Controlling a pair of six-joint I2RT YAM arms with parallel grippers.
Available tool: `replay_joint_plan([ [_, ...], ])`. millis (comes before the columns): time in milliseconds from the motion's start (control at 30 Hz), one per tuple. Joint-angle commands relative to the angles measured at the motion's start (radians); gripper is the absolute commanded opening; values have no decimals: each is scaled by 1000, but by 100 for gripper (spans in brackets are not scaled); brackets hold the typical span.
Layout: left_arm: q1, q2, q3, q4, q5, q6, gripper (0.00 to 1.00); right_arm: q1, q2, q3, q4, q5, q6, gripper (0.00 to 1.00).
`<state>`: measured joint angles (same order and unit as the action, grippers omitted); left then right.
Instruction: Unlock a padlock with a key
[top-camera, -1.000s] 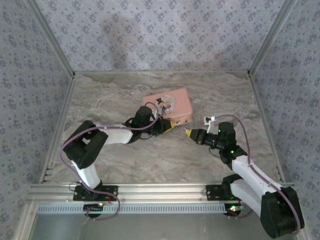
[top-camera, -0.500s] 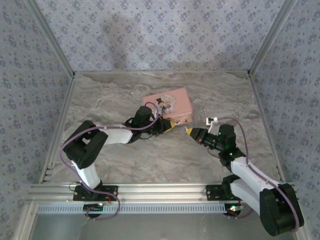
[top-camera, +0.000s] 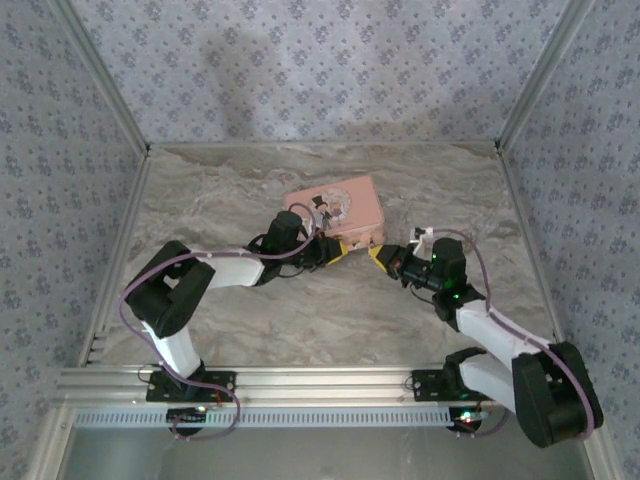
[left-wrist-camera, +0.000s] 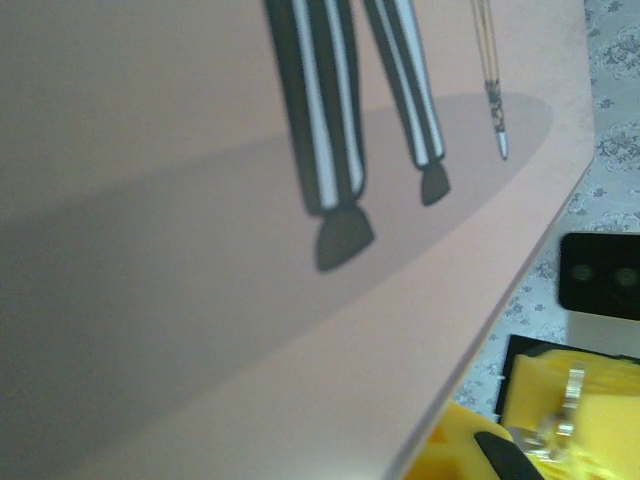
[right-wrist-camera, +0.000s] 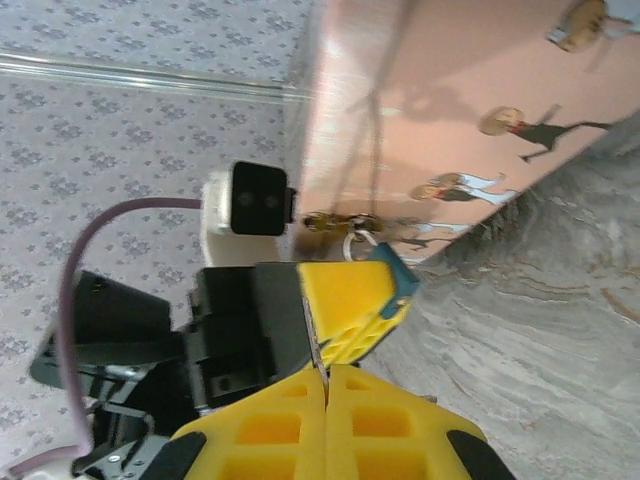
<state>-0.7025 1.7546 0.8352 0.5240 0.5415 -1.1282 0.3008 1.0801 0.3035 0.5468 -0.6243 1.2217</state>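
Insertion step, by my read: key not yet in the lock, approx. halfway thru the task. L gripper is sitting at 6 o'clock of the pink tin, fingers clamping the padlock. In the right wrist view the teal body is poking out at the finger ends, w/ its small shackle at 11 o'clock, just beside the tin's edge.

R gripper is lying at 3 o'clock of the L one in the top view, near but apart. Its yellow fingers are pressing together, and a thin dark sliver, prob. the key, is sticking out between them toward 12 o'clock. The tip is pointing at the L finger's pad, w/ the padlock off at its 1 o'clock; can't tell if it's touching.

Keyway isn't showing, so I'm guessing at its face. Next move is calling for a fine shift toward 1 o'clock, lining the tip w/ the slot, then a straight push and a twist while L is bracing.
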Motion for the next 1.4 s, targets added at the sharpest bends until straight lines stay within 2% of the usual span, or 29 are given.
replay_joint_plan([
  [0,6,-43,18,12,65,-49,0,30,77,-29,170,3,31,0],
  [200,7,-46,21,11,68,-50,0,73,205,-43,356,14,54,0],
  [367,8,-47,20,19,70,-55,0,92,235,-47,362,28,34,0],
  [733,6,-46,24,23,77,-56,0,135,366,-53,508,41,59,0],
  [1367,8,-27,22,62,87,-75,0,138,411,-20,546,35,76,0],
])
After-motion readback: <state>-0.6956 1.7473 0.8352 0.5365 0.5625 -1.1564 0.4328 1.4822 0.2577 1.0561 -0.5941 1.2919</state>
